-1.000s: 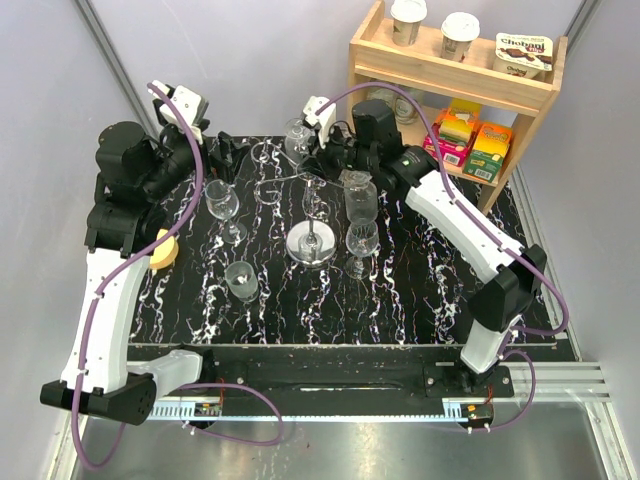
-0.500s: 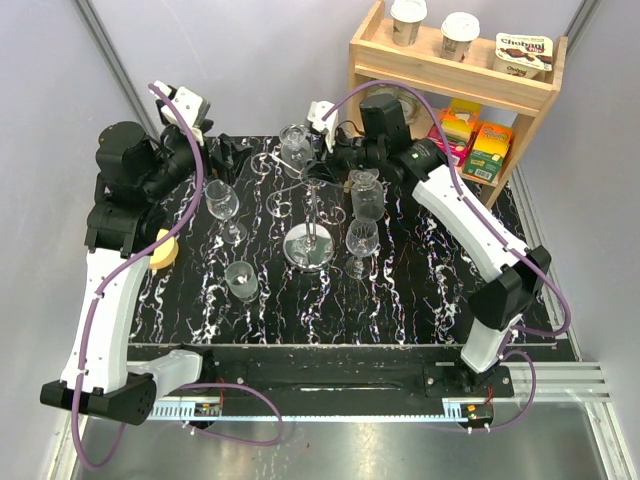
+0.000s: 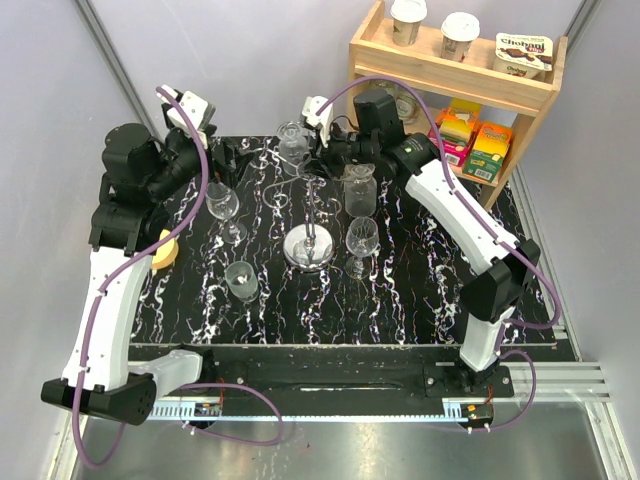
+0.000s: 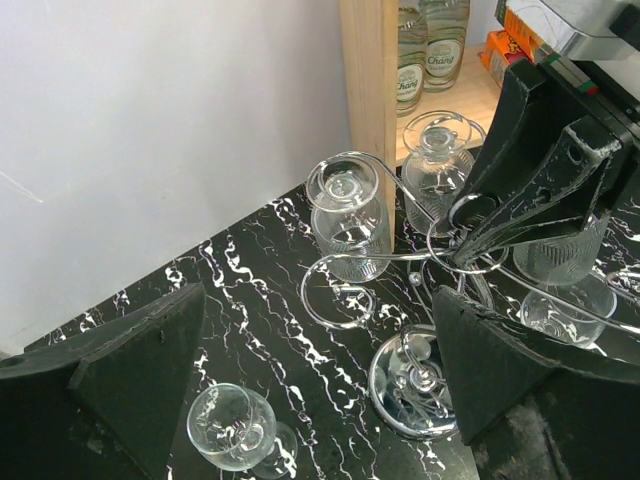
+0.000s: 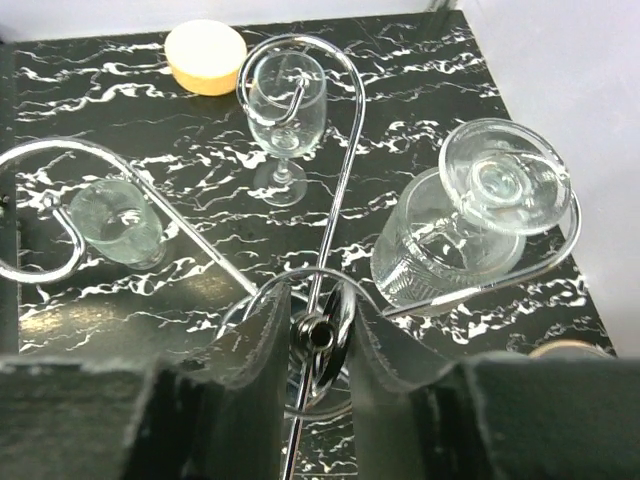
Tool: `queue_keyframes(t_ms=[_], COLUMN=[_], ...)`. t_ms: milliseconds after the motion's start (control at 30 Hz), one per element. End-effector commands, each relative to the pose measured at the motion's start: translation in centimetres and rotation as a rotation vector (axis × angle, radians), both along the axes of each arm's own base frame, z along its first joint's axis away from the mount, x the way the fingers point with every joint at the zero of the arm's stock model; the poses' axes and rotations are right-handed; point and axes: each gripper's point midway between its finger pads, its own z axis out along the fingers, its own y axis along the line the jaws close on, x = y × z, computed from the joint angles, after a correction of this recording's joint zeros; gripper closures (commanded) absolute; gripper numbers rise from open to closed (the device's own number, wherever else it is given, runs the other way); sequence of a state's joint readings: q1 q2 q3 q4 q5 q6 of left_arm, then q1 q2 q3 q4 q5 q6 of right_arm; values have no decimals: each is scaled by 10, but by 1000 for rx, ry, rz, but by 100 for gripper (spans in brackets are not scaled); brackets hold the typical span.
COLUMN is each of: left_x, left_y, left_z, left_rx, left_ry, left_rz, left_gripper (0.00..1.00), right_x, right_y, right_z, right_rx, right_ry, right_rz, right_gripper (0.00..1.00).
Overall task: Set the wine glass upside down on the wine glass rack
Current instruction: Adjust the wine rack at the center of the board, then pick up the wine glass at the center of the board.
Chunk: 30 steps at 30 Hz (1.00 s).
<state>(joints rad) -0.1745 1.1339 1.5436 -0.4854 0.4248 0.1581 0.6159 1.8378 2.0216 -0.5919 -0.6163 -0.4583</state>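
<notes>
1. Narrowly parted, the right pincer (image 5: 318,300) straddles the top loop of the wine glass rack (image 3: 312,247). Its fingers sit just beside the wire on either side. I can't tell whether they pinch it or stand just clear.
2. The left pincer (image 4: 320,295) gapes wide with nothing between its fingers. It hovers left of the rack, over the far part of the table (image 3: 420,300).
3. Hard to make out:
   - From overhead the rack's thin arms nearly vanish against the marbled top.
   - The ribbed glass (image 3: 360,190), just right of the post, is half covered by the right pincer in the left wrist view. I can't tell which way up it is.
   - A second upside-down glass (image 4: 437,170), toward the wooden shelf (image 3: 455,70), shows only in the left wrist view. I cannot find it from overhead.
4. The wine glass (image 5: 475,215) hangs on a curled arm at the rack's far-left side. Its foot is up, its bowl down and its long axis vertical, with the curl running round it under the foot. The rack stands upright mid-table, its disc base flat.
5. Counted:
   - There is one rack.
   - Overhead I count five glasses: the hung one, the ribbed one, the left stemmed glass (image 3: 222,200), the right stemmed glass (image 3: 362,238) and the short glass (image 3: 242,280) near-left.
   - The glass by the shelf would make six.
   - One yellow disc (image 3: 162,250) lies at the left edge.
</notes>
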Motion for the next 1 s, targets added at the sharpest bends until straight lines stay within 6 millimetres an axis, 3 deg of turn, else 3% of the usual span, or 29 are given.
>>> queue_keyframes(t_ms=[0,33,133,200,467,567,700,767,933,967], left_x=[-3,3,12,12,-11,-31,-86,-101,-118,-120], left_y=[3,9,25,35,58,64,44,42,47,48], left_z=[0,-3,-18,-29,-74,-97,-145,-168,-211,-215], left_rx=[20,26,18,20,136,243,406,455,553,562], left_ry=[-11,7,74,90,131,157,269,363,420,427], left_rz=[1,37,91,117,88,20,-285,-364,-412,-408], left_gripper=[1,1,1,1,1,1,2,5,8,8], right_x=[19,19,16,14,8,3,-2,-7,-22,-23], right_y=[-11,-12,-15,-17,-33,-40,-51,-56,-81,-84], right_z=[23,24,33,39,70,88,112,123,134,129], right_rx=[-4,-1,13,25,71,93,120,129,120,105], right_ry=[-122,-119,-118,-121,-157,-187,-218,-221,-207,-199], right_rz=[-59,-65,-81,-89,-165,-188,-230,-247,-326,-334], right_gripper=[61,56,21,11,3,2,2,3,2,2])
